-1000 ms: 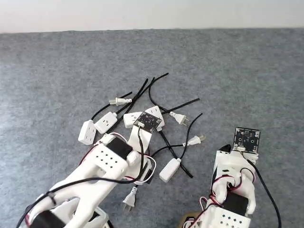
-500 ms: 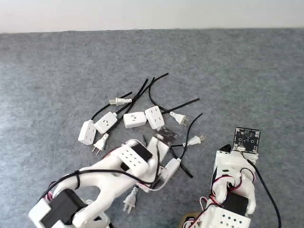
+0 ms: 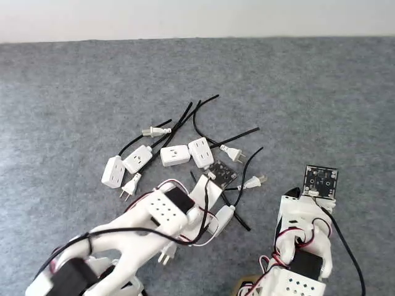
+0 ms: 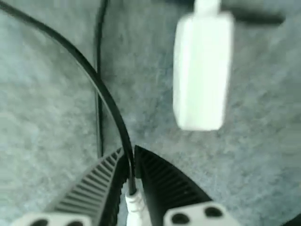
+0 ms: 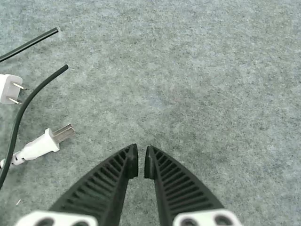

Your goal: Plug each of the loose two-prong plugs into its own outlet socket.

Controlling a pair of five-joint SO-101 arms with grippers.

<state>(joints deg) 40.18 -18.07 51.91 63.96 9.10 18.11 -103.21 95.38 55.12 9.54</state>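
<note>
My left gripper [image 4: 129, 157] is shut on a black cord [image 4: 106, 96], pinched just ahead of its white plug end [image 4: 134, 205]. A white outlet socket [image 4: 202, 70] lies on the carpet a little beyond the fingers. From above, the left arm [image 3: 166, 209] stretches over the tangle, partly covering a socket [image 3: 221, 219]. Several more sockets [image 3: 174, 155] and loose two-prong plugs [image 3: 253, 181] lie among black cords. My right gripper [image 5: 140, 162] is shut on nothing, low over bare carpet, with two plugs [image 5: 44, 141] off to one side.
Grey carpet [image 3: 321, 98] covers the whole table, with open room at the back and right. A plug [image 3: 165, 253] lies by the left arm's near side. The right arm [image 3: 305, 228] stands at the front right.
The left arm's wrist has swung right and nearer, from over the middle sockets to the cords beside them, uncovering a plug at the left. The right arm has stayed still.
</note>
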